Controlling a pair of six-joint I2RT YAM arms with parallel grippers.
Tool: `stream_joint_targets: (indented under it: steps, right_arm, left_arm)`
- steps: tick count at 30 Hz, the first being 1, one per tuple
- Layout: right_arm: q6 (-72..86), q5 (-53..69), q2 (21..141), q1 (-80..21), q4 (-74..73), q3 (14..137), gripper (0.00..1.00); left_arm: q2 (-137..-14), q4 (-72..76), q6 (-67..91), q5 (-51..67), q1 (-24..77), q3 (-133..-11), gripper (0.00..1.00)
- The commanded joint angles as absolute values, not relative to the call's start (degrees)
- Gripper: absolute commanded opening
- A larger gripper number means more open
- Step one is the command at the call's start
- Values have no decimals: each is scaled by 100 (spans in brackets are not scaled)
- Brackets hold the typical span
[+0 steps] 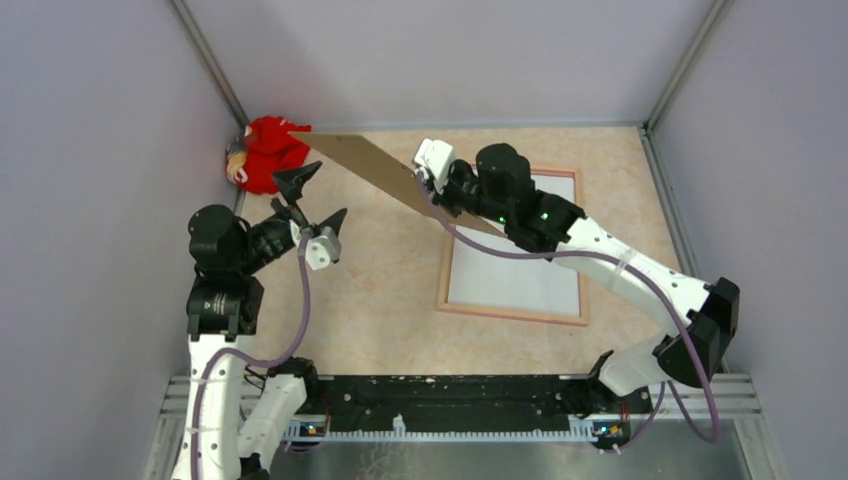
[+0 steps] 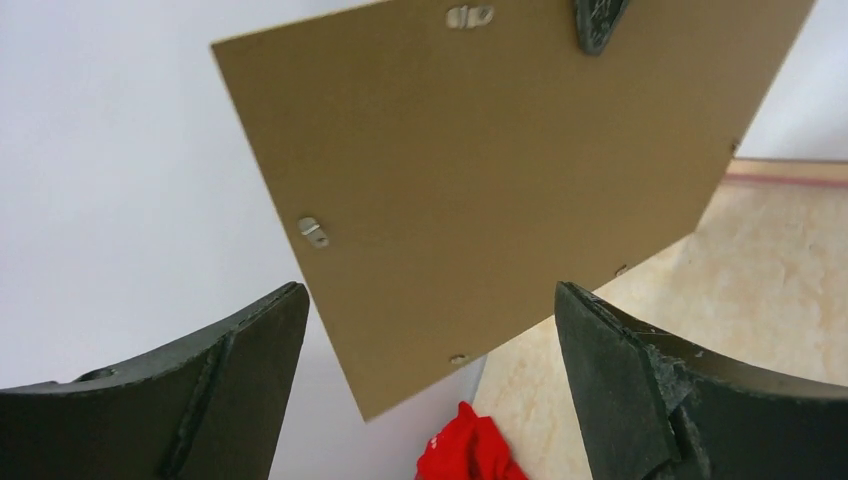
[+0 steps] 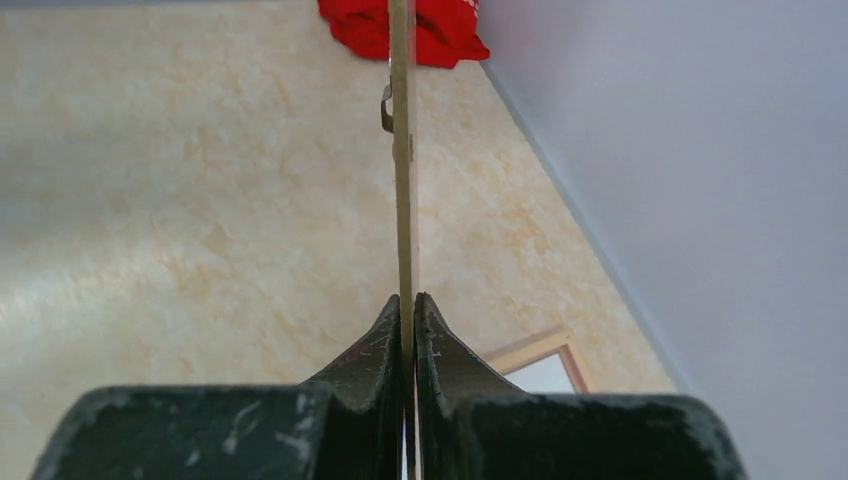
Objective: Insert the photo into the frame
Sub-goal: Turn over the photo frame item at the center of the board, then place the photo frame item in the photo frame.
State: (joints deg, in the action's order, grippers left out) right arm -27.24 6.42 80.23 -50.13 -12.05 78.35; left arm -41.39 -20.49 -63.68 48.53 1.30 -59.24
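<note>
My right gripper (image 1: 428, 180) is shut on the edge of the plain brown backing board (image 1: 370, 165) and holds it tilted in the air over the back middle of the table. The board shows edge-on in the right wrist view (image 3: 401, 150), between my shut fingers (image 3: 408, 300). It fills the left wrist view (image 2: 480, 180), metal clips showing. The frame (image 1: 510, 313) lies flat at centre right, peach-wood side up, with a white surface (image 1: 515, 270) filling it. No blue print shows. My left gripper (image 1: 315, 200) is open and empty, facing the board's free corner.
A red soft toy (image 1: 265, 150) sits in the back left corner, just beyond the board's far tip; it also shows in the left wrist view (image 2: 470, 450). Grey walls enclose the table on three sides. The frame's corner (image 3: 530, 350) lies below the right gripper.
</note>
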Motion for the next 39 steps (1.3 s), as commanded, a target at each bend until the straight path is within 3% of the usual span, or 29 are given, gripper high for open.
stream_joint_targets:
  steps: [1, 8, 16, 24, 30, 39]
  right_arm:
    - [-1329, 383, 8264, -4967, -975, 8968, 0]
    - [698, 753, 8816, -4285, -1354, 10052, 0]
    - [3404, 2363, 9306, -2764, -1742, 10418, 0]
    - [5181, 3228, 8603, -1378, -117, 8366, 0]
    - [5606, 3733, 7949, -399, 787, 6972, 0]
    - [6059, 4086, 7160, 961, 1928, 5154, 0]
  left_arm:
    - [-4426, -1134, -5128, 4822, 150, -6082, 99]
    - [-4646, -776, -4382, 4569, 151, -6050, 99]
    - [-4996, -1111, -4245, 4412, 150, -6172, 99]
    - [-5325, -1554, -4266, 4298, 156, -6278, 98]
    - [-5886, -2331, -4024, 4038, 151, -6616, 99]
    - [-6055, -2311, -3844, 3747, 151, -6228, 99]
